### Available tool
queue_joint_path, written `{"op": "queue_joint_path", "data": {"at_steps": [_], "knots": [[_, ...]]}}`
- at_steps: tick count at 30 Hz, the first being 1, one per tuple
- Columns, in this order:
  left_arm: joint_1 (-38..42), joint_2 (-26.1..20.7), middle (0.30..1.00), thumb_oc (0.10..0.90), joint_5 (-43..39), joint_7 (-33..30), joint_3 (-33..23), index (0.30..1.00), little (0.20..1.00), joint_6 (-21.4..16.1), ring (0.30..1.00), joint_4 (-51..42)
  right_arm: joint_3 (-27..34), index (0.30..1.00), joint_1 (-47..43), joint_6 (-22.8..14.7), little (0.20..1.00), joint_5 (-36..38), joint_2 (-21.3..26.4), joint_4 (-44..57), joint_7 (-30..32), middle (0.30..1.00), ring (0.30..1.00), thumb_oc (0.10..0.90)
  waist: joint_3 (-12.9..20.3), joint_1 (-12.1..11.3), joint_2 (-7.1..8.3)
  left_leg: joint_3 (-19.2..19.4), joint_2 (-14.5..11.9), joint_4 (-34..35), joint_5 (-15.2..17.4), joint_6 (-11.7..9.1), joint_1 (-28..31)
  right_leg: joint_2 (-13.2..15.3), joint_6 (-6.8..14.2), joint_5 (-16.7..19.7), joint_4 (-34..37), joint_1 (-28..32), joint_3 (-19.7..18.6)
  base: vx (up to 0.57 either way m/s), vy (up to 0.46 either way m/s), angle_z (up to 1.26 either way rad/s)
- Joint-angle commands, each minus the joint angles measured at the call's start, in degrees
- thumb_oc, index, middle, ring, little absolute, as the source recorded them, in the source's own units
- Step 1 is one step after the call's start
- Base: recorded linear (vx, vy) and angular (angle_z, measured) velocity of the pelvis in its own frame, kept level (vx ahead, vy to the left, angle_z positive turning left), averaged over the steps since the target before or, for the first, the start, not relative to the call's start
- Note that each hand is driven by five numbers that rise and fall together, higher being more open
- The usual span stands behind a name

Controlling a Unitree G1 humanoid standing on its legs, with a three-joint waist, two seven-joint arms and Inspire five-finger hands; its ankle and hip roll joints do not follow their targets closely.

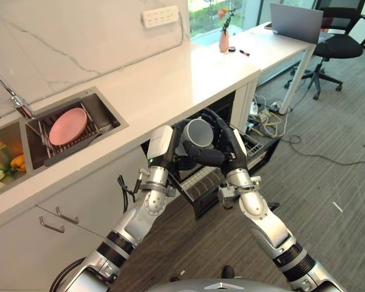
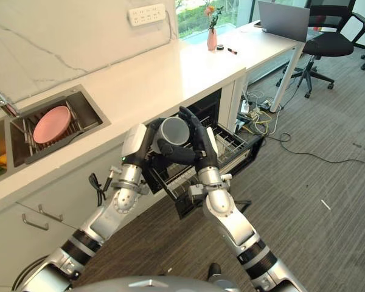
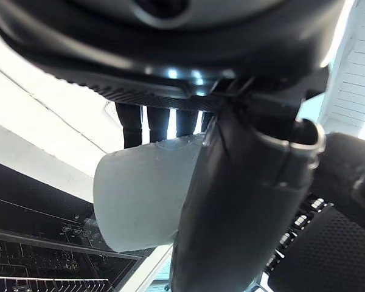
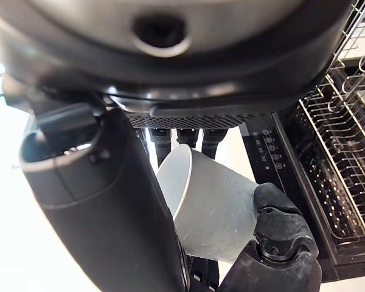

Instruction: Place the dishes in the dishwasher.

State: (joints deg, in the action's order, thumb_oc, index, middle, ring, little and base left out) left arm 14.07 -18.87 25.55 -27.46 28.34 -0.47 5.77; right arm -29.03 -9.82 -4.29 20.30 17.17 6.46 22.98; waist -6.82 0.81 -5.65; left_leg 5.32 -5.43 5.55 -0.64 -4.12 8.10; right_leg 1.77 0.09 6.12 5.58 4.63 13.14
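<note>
Pink plate sits far left in the sink rack, well apart from both hands. We see the left hand curled round a grey cup from its left side; the right hand is curled on the same cup from the right. Cup hangs above the open dishwasher rack, mouth tilted up toward the far right. Both hands equally near; we judge the left hand letting go, leaving the cup to the right, comes next.

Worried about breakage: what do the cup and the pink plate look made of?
Cup, held between left hand and right hand: likely glazed ceramic, smooth grey-white walls, thick rim; plastic possible. Pink plate in the sink rack: matte, even colour, ceramic or melamine.
</note>
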Motion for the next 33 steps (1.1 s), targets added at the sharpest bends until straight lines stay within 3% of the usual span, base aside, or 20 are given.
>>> {"op": "queue_joint_path", "data": {"at_steps": [1, 13, 14, 15, 16, 17, 33], "knots": [[8.57, -0.88, 0.300, 0.400, 4.85, -0.82, 5.29, 0.300, 0.300, -4.72, 0.300, -3.10, -2.62, 0.300, -10.21, -4.48, 0.300, -3.01, -6.32, 1.82, -1.22, 0.300, 0.300, 0.400, 3.11, 0.31, 4.84, 5.59, -2.00, -0.55, 0.63, -1.59, -0.37, 6.35, 8.24, -8.04, -0.58, 4.37, -5.09, -0.01, 0.015, 0.05], [5.06, -2.23, 0.300, 0.400, 6.06, -1.95, 3.18, 0.300, 0.300, -4.18, 0.300, -2.77, 0.35, 0.300, -7.11, -5.19, 0.300, -8.30, -4.59, 5.12, 0.73, 0.300, 0.300, 0.400, 3.02, 0.26, 5.11, 5.59, -1.62, -0.55, 0.79, -1.38, -0.69, 6.38, 8.46, -7.69, -0.58, 3.92, -5.00, 0.00, 0.003, 0.01], [4.59, -2.17, 0.469, 0.513, 5.76, -2.03, 2.91, 0.469, 0.469, -4.07, 0.469, -2.62, 0.63, 0.300, -6.98, -5.35, 0.300, -8.49, -4.53, 5.45, 1.04, 0.300, 0.300, 0.400, 2.99, 0.26, 5.12, 5.59, -1.60, -0.55, 0.81, -1.36, -0.68, 6.37, 8.47, -7.67, -0.58, 3.88, -5.02, 0.00, 0.000, 0.00], [4.17, -2.23, 0.796, 0.731, 5.61, -2.05, 2.65, 0.796, 0.796, -4.00, 0.796, -2.66, 0.81, 0.300, -6.89, -5.48, 0.300, -8.55, -4.50, 5.95, 1.33, 0.300, 0.300, 0.400, 2.98, 0.27, 5.11, 5.63, -1.57, -0.55, 0.86, -1.34, -0.62, 6.40, 8.48, -7.64, -0.58, 3.84, -5.04, 0.00, 0.000, 0.00], [4.17, -2.23, 0.796, 0.731, 5.61, -2.05, 2.65, 0.796, 0.796, -4.00, 0.796, -2.66, 0.81, 0.300, -6.89, -5.48, 0.300, -8.55, -4.50, 5.95, 1.33, 0.300, 0.300, 0.400, 2.98, 0.27, 5.11, 5.63, -1.57, -0.55, 0.86, -1.34, -0.62, 6.40, 8.48, -7.64, -0.58, 3.84, -5.04, 0.00, 0.000, 0.00], [3.37, -2.38, 0.900, 0.800, 5.46, -2.11, 2.11, 0.900, 0.900, -3.85, 0.900, -2.71, 1.16, 0.300, -6.70, -5.59, 0.300, -8.81, -4.37, 6.71, 1.61, 0.300, 0.300, 0.400, 2.95, 0.24, 5.10, 5.66, -1.59, -0.55, 0.89, -1.32, -0.57, 6.43, 8.48, -7.62, -0.58, 3.84, -5.10, 0.00, 0.000, 0.00], [-7.50, -4.22, 0.900, 0.800, 2.39, -6.44, -9.61, 0.900, 0.900, -1.25, 0.900, -2.97, 8.71, 0.300, -3.38, -7.39, 0.300, -13.67, -2.17, 13.78, 9.39, 0.300, 0.300, 0.400, 2.27, -0.15, 4.92, 5.84, -1.72, -0.55, 0.79, -1.39, -0.73, 6.36, 8.61, -7.23, -0.58, 3.19, -5.30, 0.00, 0.000, 0.00]]}}
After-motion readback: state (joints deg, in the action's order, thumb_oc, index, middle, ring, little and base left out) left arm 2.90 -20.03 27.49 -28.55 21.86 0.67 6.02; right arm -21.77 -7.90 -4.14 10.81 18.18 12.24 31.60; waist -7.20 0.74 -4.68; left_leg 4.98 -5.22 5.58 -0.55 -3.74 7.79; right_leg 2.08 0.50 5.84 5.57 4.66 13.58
